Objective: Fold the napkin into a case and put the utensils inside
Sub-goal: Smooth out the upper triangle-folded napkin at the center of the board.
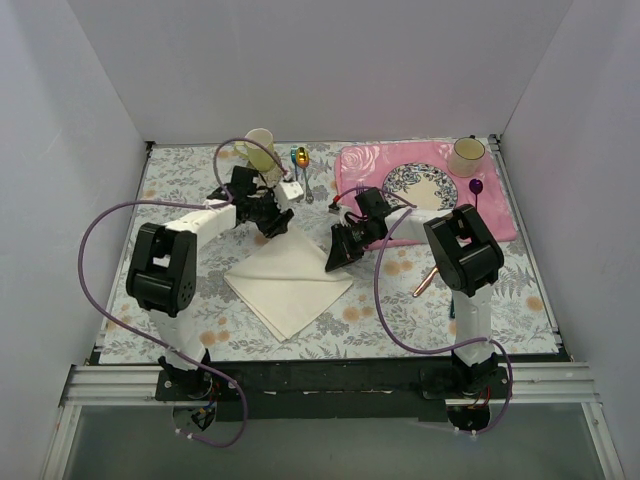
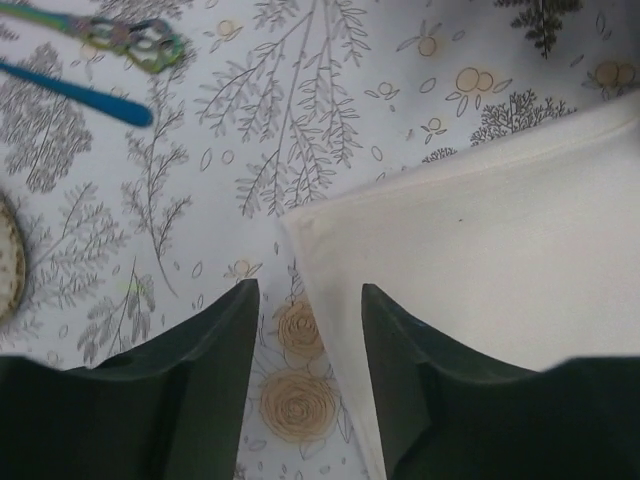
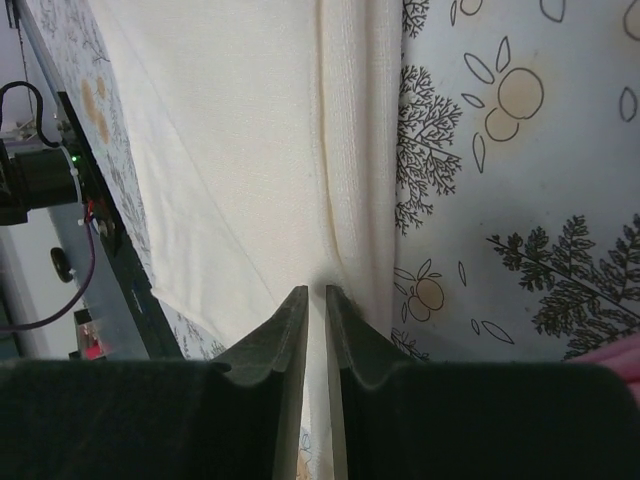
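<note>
While the cream napkin (image 1: pixel 288 285) lay folded flat in the centre of the frame, cornered like a diamond on the leaf-printed tablecloth (image 1: pixel 510 290), both arms were down at its upper edges. Over at the napkin's top corner, the left gripper (image 2: pixel 308 300) stood released: jaws well apart and that corner just ahead of the tips. The cloth's side edge ran under one dark finger (image 2: pixel 400 370), and a printed rose showed in the gap. Nothing was grasped there.

On the other side, the right gripper (image 3: pixel 315 292) was clenched on the napkin's right-hand edge. Its jaws were nearly together, a thin strip of cloth between them, and a ridge of fabric puckered up towards the tips.

And the utensils? The copper knife (image 1: pixel 425 282) lay on the tablecloth at centre right, beside the right arm and well apart from the napkin. The spoon (image 1: pixel 300 158), gold bowl and greenish handle, sat at upper centre, next to a pale yellow cup (image 1: pixel 260 148). Upper right was a pink rose placemat (image 1: pixel 365 165) carrying a patterned plate (image 1: pixel 420 186).
</note>
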Controlling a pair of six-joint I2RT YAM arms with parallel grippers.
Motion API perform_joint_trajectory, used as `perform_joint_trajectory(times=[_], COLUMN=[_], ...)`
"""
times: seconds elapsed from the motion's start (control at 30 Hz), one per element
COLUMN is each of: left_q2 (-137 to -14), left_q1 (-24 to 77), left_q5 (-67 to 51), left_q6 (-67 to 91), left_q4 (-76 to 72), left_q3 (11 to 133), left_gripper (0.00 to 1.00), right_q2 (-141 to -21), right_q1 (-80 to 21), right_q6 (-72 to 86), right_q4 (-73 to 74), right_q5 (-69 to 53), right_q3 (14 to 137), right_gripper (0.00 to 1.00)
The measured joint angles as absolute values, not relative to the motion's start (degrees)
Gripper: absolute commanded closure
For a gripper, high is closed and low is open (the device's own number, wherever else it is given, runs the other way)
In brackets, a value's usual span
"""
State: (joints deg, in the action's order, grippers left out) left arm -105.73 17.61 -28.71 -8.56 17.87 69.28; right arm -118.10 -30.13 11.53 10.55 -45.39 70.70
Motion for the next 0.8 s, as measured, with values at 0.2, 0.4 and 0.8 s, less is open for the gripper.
perform_joint_trajectory(times=[0.2, 0.4, 0.8], left_q2=[-94.2, -81.2, -83.1], left_q1=[9.0, 7.8, 8.3], left_q5=[-36.9, -52.2, -61.0], left_q6=[11.6, 34.9, 71.9], left_q4=[20.5, 18.1, -5.9], left_q3=[66.9, 55.1, 31.2], left_gripper=[0.44, 0.43, 0.45], right_q2=[-118.1, -118.1, -118.1], right_q1=[-30.1, -30.1, -30.1], right_q6=[11.7, 11.7, 11.5], right_q4=[10.6, 10.6, 10.7], right_q5=[-45.1, -45.1, -45.0], right_q3=[70.7, 70.7, 70.7], right_gripper=[0.8, 0.81, 0.81])
